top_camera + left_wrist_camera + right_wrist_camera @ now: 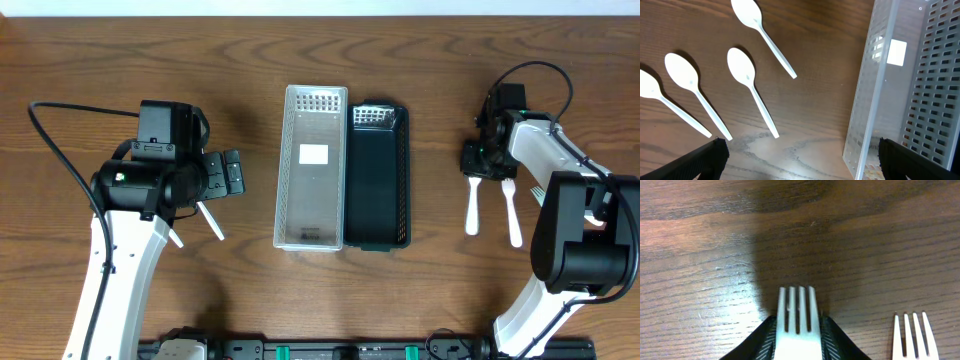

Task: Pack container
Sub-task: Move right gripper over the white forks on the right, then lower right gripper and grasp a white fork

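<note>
A clear perforated container (283,170) and a black one (406,180) stand side by side mid-table, both with nothing in them. Several white plastic spoons (747,82) lie on the wood to the left of the clear container (875,100). My left gripper (800,160) hangs open above them, near that container's left wall, holding nothing; from overhead it (232,172) sits left of the containers. At the right, my right gripper (476,160) is shut on the head of a white fork (797,325), its fingers (760,342) pressing both sides. The fork (472,210) still lies flat on the table.
A second white fork (513,215) lies just right of the gripped one, also in the right wrist view (912,335). Two spoon handles (211,222) stick out from under the left arm. Cables loop behind both arms.
</note>
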### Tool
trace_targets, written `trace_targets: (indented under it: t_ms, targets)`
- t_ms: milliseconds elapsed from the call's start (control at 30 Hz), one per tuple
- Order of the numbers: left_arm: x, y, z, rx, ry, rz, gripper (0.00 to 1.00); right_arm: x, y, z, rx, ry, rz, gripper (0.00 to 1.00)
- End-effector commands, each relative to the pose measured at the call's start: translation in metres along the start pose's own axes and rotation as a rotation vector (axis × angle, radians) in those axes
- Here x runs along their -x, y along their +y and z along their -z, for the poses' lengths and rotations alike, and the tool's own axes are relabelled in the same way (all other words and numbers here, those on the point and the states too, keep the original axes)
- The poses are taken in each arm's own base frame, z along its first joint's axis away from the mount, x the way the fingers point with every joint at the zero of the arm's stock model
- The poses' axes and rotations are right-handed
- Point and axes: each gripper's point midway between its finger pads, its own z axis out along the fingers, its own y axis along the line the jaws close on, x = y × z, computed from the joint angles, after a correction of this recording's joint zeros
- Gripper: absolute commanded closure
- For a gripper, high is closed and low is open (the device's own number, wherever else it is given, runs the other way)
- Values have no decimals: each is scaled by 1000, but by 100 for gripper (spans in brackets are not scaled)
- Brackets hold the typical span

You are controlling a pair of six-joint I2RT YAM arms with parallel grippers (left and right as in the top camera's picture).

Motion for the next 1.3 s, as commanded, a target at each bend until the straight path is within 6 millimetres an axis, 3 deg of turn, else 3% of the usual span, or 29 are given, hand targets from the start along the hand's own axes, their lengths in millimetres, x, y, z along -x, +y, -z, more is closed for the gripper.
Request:
trace_targets:
  t_ms: [0, 400, 1067, 1200, 1267]
  targets:
    - [2, 3, 1, 12, -6, -2, 2, -11, 7, -15, 27, 53, 4, 70]
    - [2, 3, 1, 12, -6, -2, 2, -9, 7, -15, 28, 46, 4, 78]
    - [2, 3, 1, 12, -6, -2, 2, -9, 7, -15, 28, 45, 4, 78]
    - [2, 3, 1, 12, -7, -2, 2, -9, 7, -15, 28, 45, 4, 91]
    - [2, 3, 1, 12, -6, -2, 2, -9, 7, -15, 28, 45, 4, 92]
